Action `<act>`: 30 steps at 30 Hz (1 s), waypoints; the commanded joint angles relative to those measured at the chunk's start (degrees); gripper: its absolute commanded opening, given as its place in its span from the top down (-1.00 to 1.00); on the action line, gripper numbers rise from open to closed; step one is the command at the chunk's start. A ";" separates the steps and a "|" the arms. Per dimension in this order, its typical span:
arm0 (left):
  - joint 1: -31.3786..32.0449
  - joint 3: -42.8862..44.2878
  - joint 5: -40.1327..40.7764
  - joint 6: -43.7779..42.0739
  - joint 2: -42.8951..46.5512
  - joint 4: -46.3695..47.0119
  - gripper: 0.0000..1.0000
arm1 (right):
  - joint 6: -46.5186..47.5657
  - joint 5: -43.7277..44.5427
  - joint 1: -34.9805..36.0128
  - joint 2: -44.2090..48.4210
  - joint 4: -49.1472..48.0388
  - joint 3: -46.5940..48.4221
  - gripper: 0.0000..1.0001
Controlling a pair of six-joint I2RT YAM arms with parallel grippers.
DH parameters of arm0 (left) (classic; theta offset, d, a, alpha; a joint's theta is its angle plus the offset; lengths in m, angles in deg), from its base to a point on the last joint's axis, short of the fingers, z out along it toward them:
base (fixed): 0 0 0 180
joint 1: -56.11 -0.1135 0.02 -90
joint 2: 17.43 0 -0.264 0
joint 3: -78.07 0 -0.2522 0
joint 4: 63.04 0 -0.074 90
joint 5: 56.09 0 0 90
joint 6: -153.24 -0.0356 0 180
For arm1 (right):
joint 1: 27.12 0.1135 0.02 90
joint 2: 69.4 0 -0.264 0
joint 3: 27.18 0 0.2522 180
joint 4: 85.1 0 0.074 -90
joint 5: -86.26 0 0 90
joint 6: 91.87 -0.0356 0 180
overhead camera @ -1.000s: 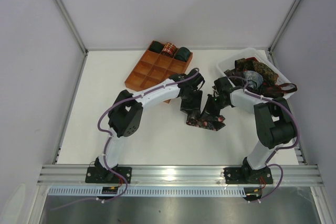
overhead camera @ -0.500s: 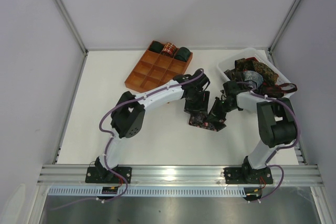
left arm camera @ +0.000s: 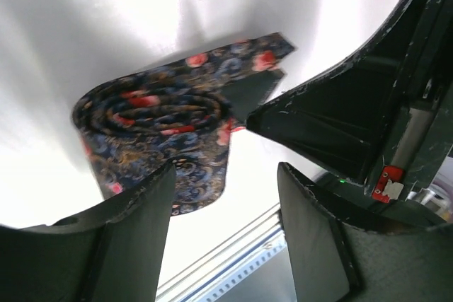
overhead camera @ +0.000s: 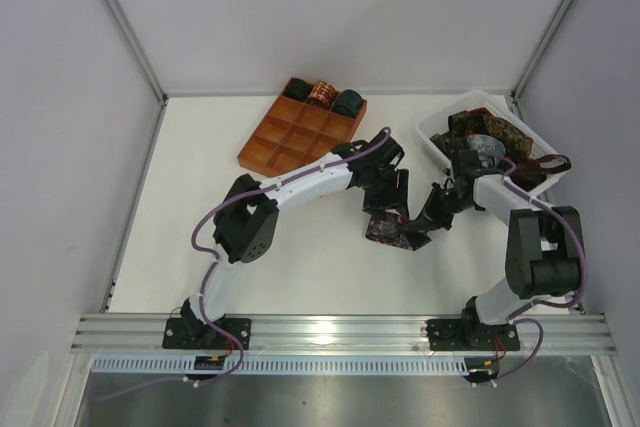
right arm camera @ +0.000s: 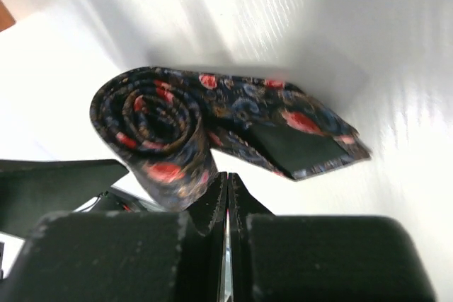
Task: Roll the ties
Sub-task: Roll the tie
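three rolled ties (overhead camera: 321, 94) are seen stood in the far row of the tray (overhead camera: 283, 137); its other compartments are bare. a heap of unrolled ties (overhead camera: 495, 142) is seen in the white bin (overhead camera: 428, 132), to the right of the tray, so most of the work is judged to be left. a floral tie (left arm camera: 159, 122) lies on the tabletop (overhead camera: 250, 247), right of the tray and nearer the arm bases. most of it is wound into a coil, with a short flat tail not yet taken in. the left tool (left arm camera: 225, 171) is held wide apart over the coil, a finger to each side, and nothing is clamped by it. the right tool (right arm camera: 226, 175) is closed finger to finger, with nothing seen between them. its tip is set against the tie where the tail meets the coil.
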 commanded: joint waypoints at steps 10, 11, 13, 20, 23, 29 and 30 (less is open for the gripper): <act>-2.00 -8.59 -1.70 -8.58 14.24 5.37 -0.54 | 3.58 -5.06 2.31 5.38 4.96 7.07 0.91; -2.96 -9.56 -2.22 -9.29 15.31 5.37 -0.60 | 2.87 -5.24 3.19 5.12 4.43 7.24 0.91; -4.02 -13.25 -2.84 -11.22 18.73 6.50 -0.71 | 0.24 -5.15 5.21 3.89 2.07 7.07 0.92; -11.22 -27.65 -14.52 -13.24 21.66 16.08 -1.00 | -1.80 -1.03 7.15 -0.50 -2.16 5.84 0.92; -12.98 -30.39 -17.77 -13.95 20.08 19.33 -0.99 | -0.92 1.34 7.15 -1.47 -2.26 5.49 0.93; -13.34 -29.17 -21.04 -15.89 15.94 20.74 -0.91 | -0.30 3.72 7.15 -2.97 -3.04 4.70 0.93; -13.34 -28.74 -21.65 -15.71 14.98 21.09 -0.90 | -0.22 4.33 7.24 -3.14 -2.70 4.52 0.94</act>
